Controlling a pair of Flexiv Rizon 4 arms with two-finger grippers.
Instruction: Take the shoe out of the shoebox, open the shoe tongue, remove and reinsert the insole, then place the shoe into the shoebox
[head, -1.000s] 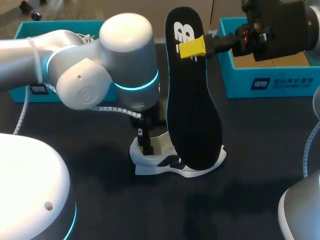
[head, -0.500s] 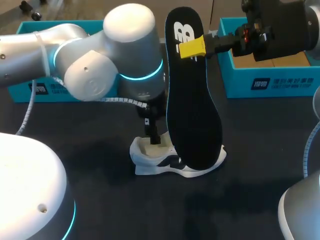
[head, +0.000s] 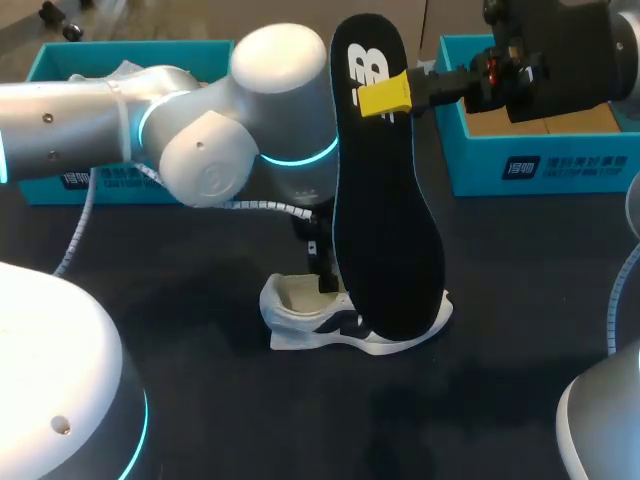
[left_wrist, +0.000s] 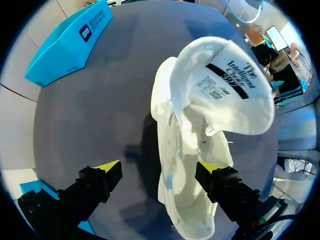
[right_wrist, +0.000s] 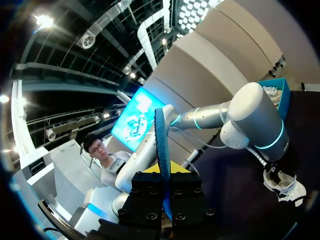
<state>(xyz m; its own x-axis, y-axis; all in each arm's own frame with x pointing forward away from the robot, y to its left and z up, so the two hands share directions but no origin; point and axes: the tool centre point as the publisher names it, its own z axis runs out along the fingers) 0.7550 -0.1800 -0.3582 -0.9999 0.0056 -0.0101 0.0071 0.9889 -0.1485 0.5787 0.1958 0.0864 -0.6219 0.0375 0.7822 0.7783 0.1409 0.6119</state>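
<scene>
Step in hand, judged: insole out, reinsertion pending. The shoe and boxes sit on the dark matte surface (head: 500, 340). Reaching past the middle is the silver left arm (head: 200, 150) with its cyan ring. At right rear sits the teal cardboard shoebox (head: 540, 165), at left rear a second teal box (head: 60, 60). The long black foam insole (head: 385, 230) stands near upright, its upper end clamped in the right end effector (head: 385, 95). Its lower end hides the forepart of the white fabric shoe (head: 300, 312), which rests on the surface; contact cannot be told.

Spread wide and holding nothing, the left end effector (left_wrist: 159, 167) straddles the shoe, whose white tongue (left_wrist: 225, 85) is folded out. Next move calls for tilting the insole toe-first into the opening. Obstruction: left fingers and tongue crowd that opening.
</scene>
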